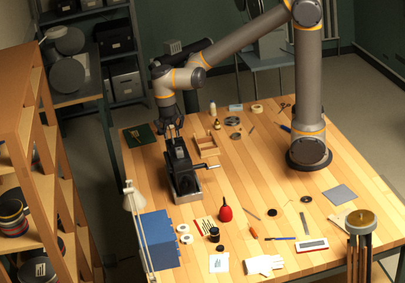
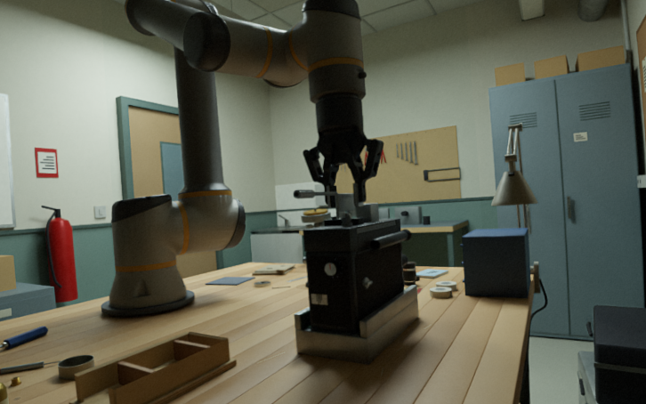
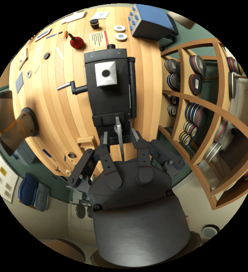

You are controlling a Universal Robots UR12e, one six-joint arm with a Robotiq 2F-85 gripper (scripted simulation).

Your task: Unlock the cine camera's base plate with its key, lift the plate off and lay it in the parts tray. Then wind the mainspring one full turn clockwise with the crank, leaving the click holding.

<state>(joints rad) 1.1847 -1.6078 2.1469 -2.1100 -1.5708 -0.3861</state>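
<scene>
My gripper [image 1: 171, 135] [image 2: 345, 198] [image 3: 119, 138] hangs straight down over the back end of the black cine camera [image 1: 180, 167] [image 2: 353, 274] [image 3: 109, 88]. The camera stands in a grey metal cradle [image 1: 185, 197] [image 2: 355, 331] near the table's left edge. A thin metal key [image 3: 119, 134] stands upright in the camera's top, between my fingers. A square silver plate [image 1: 179, 152] [image 3: 106, 73] with a dark hole sits on the camera's top. The crank [image 1: 206, 166] [image 3: 70, 87] sticks out of the camera's side toward the table's middle. The wooden parts tray [image 1: 206, 144] [image 2: 157, 367] lies beside the camera. My gripper is open and holds nothing.
The table's left edge runs close beside the camera, with a tall wooden shelf [image 1: 19, 150] of film cans beyond it. A green mat [image 1: 139, 135] lies behind the camera. A desk lamp [image 1: 134, 200] and blue box [image 1: 158, 240] stand in front. Small tools are scattered across the table.
</scene>
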